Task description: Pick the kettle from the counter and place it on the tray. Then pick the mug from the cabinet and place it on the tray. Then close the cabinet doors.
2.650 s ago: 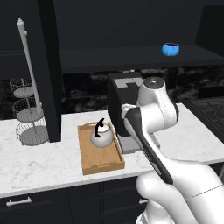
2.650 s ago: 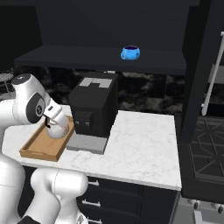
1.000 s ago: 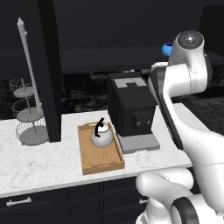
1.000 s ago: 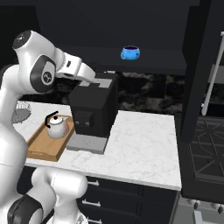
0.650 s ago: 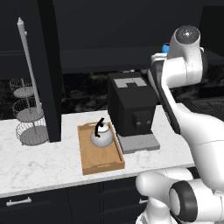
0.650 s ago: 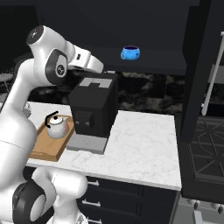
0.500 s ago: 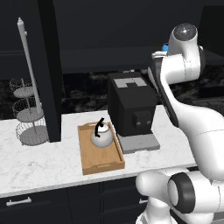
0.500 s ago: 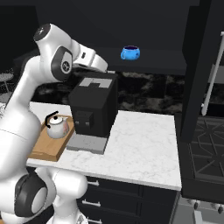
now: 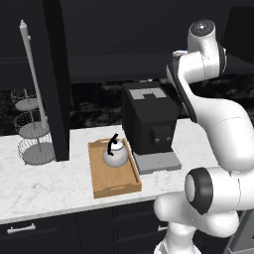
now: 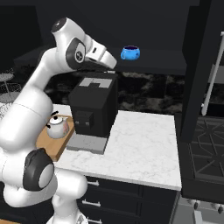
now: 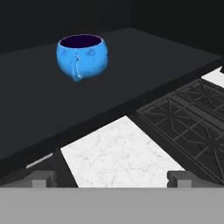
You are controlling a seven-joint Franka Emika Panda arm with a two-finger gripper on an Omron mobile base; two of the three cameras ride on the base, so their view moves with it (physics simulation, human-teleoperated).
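The silver-grey kettle stands upright on the wooden tray, on the marble counter left of the coffee machine. On the open cabinet's dark shelf sits the blue mug, its handle turned toward the hand camera. My gripper is raised to shelf height, a short way off the mug and left of it in the right base view. It is open, its fingertips wide apart with nothing between them.
A big black coffee machine stands directly under my hand. Open cabinet doors with pale bar handles flank the shelf. A wire basket stand is at the far left, a stove at the right.
The arm has swung up from the tray to shelf height, and the hand has closed in on the mug. The kettle stays on the tray.
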